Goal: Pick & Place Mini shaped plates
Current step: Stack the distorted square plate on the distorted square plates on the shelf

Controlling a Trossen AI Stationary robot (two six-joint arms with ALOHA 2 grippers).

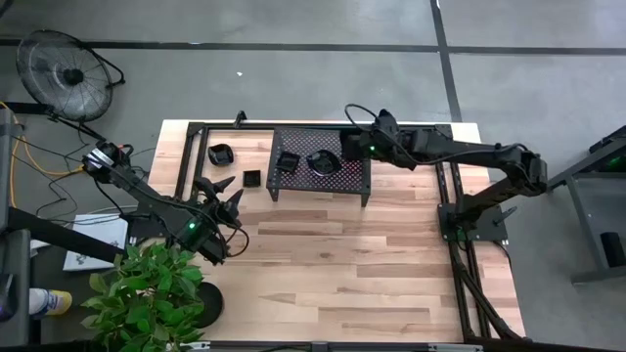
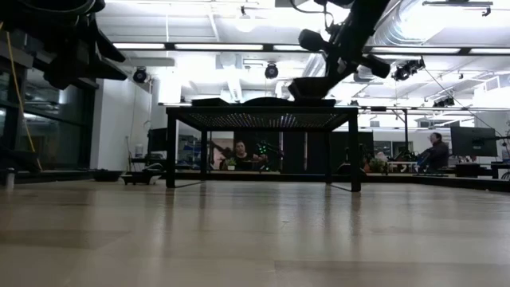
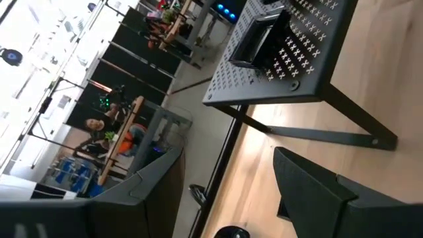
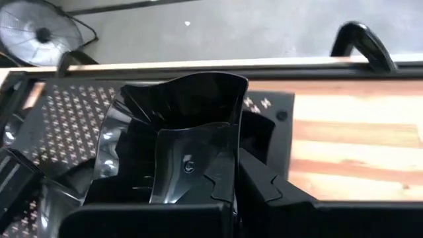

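Two grippers, one busy: the left gripper (image 1: 227, 203) hangs over bare wooden table (image 1: 333, 264) with fingers apart and empty, near a potted plant (image 1: 152, 288). Farther off, the right gripper (image 1: 354, 147) is clamped on a glossy scalloped plate (image 4: 173, 139) above the right end of the black mesh rack (image 1: 293, 181). The pinch appears to sit on the slick rim, so I judge the dish could slip or tilt. Another scalloped plate (image 1: 323, 161) and a square plate (image 1: 288, 161) already crowd the rack top; two more dishes (image 1: 222, 154) lie left of it. Beyond stands a floor fan (image 1: 67, 64).
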